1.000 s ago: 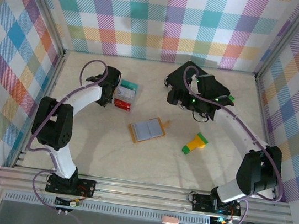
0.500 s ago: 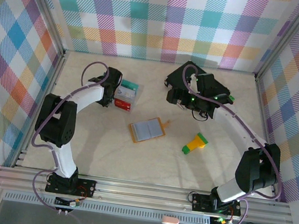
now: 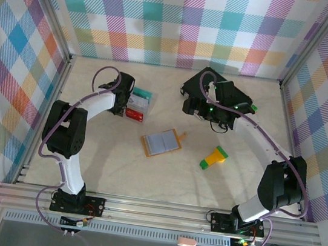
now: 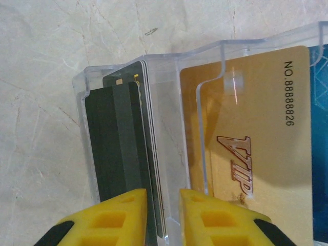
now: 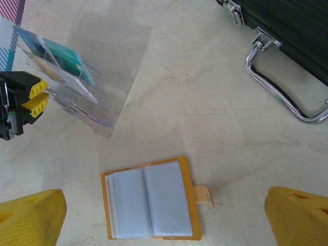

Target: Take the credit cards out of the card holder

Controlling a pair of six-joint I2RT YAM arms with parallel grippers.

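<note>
Where my left pincer (image 4: 163, 205) stands slightly apart, the edge of the dark cards (image 4: 120, 154) in the clear rack (image 4: 205, 56) runs between its fingers. My right pincer (image 5: 164, 223) gapes wide, holding nothing, above the open holder (image 5: 149, 201) on bare worktop (image 5: 205, 102), well apart from the case (image 5: 292, 25).

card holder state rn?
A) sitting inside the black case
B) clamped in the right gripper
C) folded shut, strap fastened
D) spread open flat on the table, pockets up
D: the card holder lies spread open on the table with its grey-blue pockets facing up, apart from the black case.
</note>
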